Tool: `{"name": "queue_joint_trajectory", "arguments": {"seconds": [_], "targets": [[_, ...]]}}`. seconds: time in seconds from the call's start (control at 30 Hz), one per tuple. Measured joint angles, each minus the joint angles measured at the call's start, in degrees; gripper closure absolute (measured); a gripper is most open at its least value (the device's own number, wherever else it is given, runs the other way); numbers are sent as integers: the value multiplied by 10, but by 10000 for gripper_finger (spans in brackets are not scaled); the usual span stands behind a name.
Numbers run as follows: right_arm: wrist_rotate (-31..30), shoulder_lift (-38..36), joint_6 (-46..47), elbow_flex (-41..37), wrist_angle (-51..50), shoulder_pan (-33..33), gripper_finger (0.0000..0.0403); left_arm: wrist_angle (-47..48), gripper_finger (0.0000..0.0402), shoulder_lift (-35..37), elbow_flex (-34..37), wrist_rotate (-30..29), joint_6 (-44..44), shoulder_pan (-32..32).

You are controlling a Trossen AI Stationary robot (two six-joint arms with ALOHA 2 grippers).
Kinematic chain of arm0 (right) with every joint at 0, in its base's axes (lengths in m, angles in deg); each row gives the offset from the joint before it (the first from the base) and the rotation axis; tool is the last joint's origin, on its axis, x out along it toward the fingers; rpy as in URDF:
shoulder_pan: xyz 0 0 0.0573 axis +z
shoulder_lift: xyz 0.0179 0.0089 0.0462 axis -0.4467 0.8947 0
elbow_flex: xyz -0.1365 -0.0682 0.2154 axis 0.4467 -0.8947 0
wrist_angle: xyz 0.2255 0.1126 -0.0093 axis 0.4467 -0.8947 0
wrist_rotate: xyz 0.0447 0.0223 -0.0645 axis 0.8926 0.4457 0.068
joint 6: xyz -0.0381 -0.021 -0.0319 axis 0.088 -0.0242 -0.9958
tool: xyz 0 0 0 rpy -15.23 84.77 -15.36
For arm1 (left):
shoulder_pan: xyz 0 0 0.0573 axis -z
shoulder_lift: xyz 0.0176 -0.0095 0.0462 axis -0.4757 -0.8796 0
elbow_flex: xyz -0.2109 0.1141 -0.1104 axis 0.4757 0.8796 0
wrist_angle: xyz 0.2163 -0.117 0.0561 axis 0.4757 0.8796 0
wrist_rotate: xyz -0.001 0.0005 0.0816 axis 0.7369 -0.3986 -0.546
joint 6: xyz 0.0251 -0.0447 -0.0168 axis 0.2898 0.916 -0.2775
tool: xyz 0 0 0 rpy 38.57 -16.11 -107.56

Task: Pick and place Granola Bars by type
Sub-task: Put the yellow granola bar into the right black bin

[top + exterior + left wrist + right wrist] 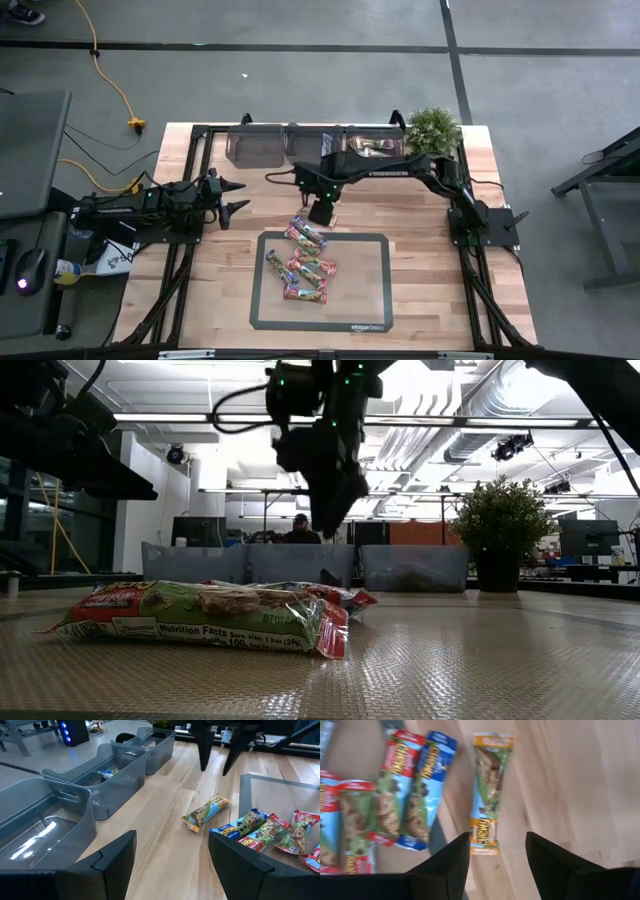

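Note:
Several granola bars [305, 262] in red, green and blue wrappers lie flat on the dark-framed mat [372, 300]. One green bar with orange ends [490, 795] lies flat on the bare wood just off the mat's far edge [206, 812]. My right gripper [497, 845] hangs open above this bar, pointing down and clear of it [214, 770]; it also shows in the high view [322, 212]. My left gripper [235, 197] waits open near the table's left edge, empty [170, 865].
Three grey bins [258, 145] [315, 140] [375, 145] stand in a row along the far edge; the middle one holds a blue-wrapped bar [107, 772]. A potted plant [432, 128] stands at the far right. Bare wood lies between bins and mat.

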Motion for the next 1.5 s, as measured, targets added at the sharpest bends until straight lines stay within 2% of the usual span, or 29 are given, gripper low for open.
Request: {"name": "queue_joint_trajectory", "arguments": {"seconds": [0.27, 0.47, 0.7, 1.17, 1.5], "targets": [[0, 0, 0, -34, 77, -12, 226, 0, 159, 0, 0, 0, 0, 0], [-30, 0, -14, -44, 87, -16, 224, 0, 159, 0, 0, 0, 0, 0], [-18, 0, -28, -44, 90, -28, 221, 0, 159, 0, 0, 0, 0, 0], [0, 2, -32, -44, 112, -18, 155, 0, 159, 0, 0, 0, 0, 0], [14, 29, -28, -43, 129, 8, 149, 0, 159, 0, 0, 0, 0, 0]]}}
